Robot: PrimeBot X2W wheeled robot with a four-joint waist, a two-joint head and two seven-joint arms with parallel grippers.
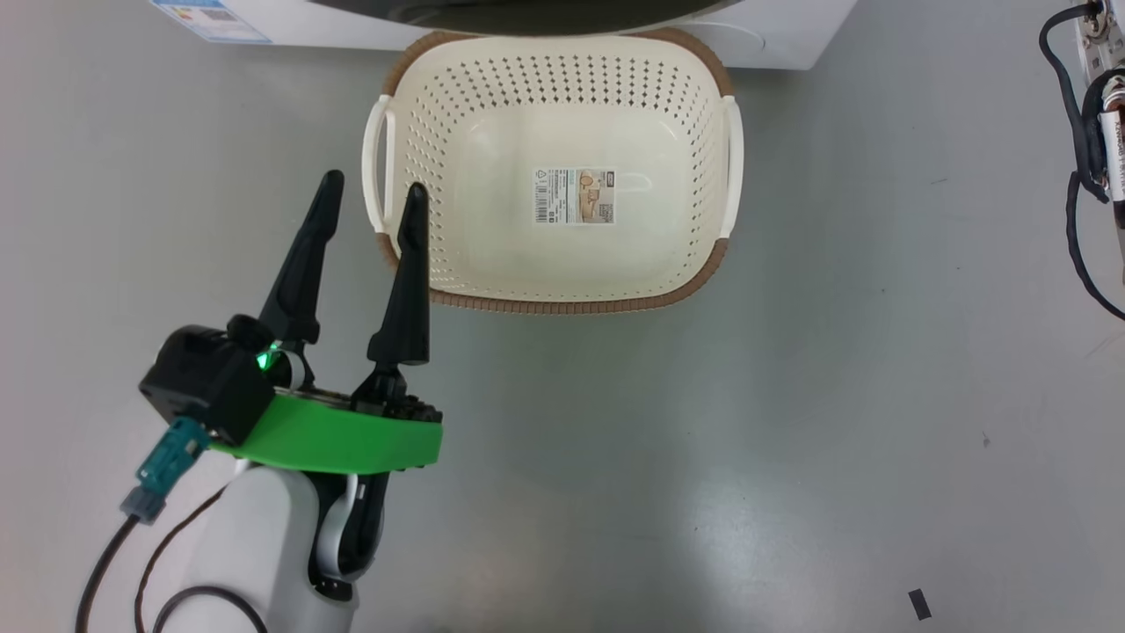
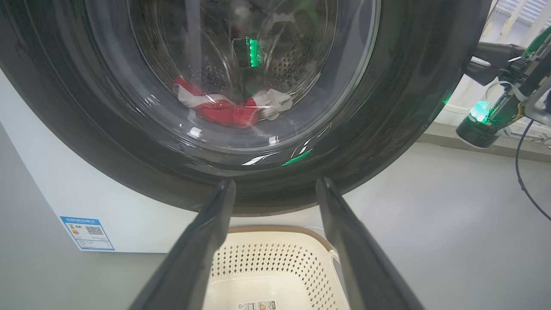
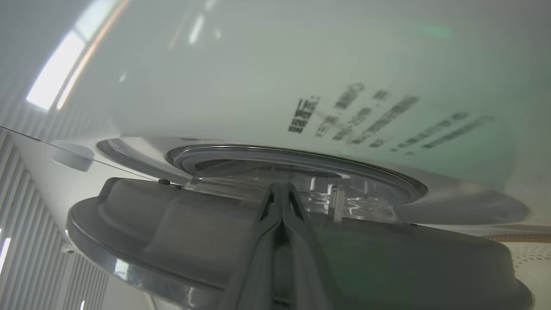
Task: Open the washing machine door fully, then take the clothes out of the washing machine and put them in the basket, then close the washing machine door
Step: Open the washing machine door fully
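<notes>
The right gripper [image 3: 282, 189] has its two fingers pressed together with nothing between them. Their tips sit in the gap between the washing machine door [image 3: 172, 224] and the white front of the washing machine [image 3: 258, 64], so the door looks just ajar. The left gripper [image 1: 373, 186] hangs in front of the door and lower, its fingers spread wide and empty.

The step in hand, I judge, is swinging the door fully open. The joined fingers should hook behind the door's rim and follow its arc rather than pull straight out, or they may slip off the glossy edge. The left arm should be kept out of the door's path.

The clothes [image 2: 224, 113] lie behind the door's glass, low in the drum. The basket [image 1: 571, 305] sits empty directly below the door on a smooth grey floor [image 1: 703, 457] with soft glare. Dark cables [image 1: 1077, 132] hang well off to the door's right.
</notes>
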